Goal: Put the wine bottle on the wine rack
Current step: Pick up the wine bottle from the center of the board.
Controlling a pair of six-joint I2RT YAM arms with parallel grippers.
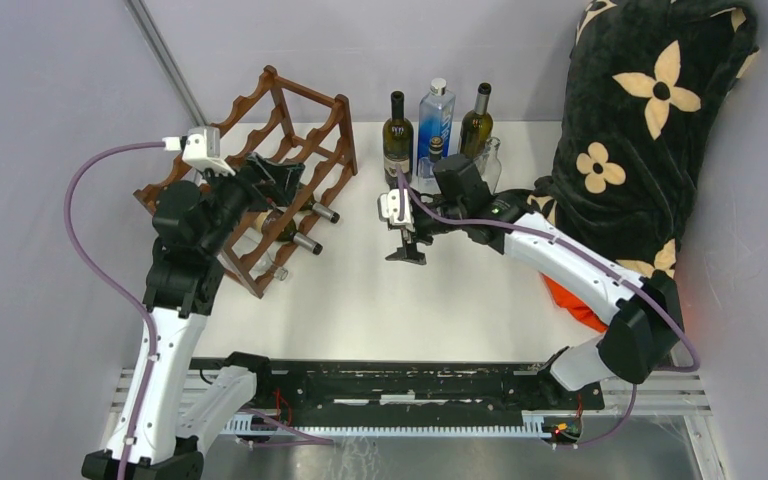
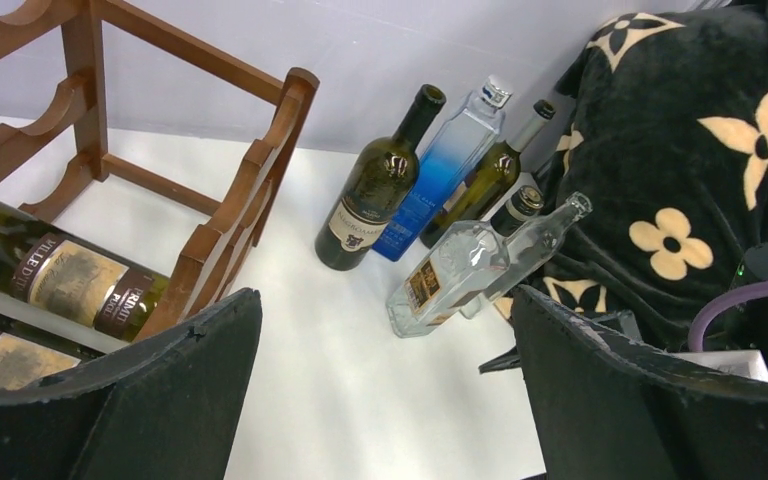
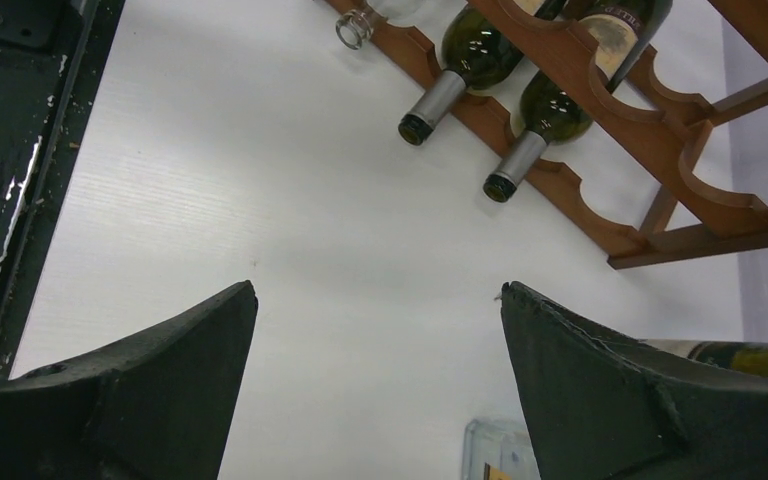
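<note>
The dark reddish-brown wine rack stands at the back left of the white table. Two green wine bottles and a clear one lie in its lower rails, necks pointing out. More bottles stand at the back: a dark green wine bottle, a blue-tinted one, an olive one and a clear one. My left gripper hovers by the rack, open and empty. My right gripper points mostly left above the table in front of the standing bottles, open and empty.
A black blanket with cream flowers is heaped at the right, with something orange beneath it. Grey walls close in at the left and back. The arms' black base rail runs along the table's near edge.
</note>
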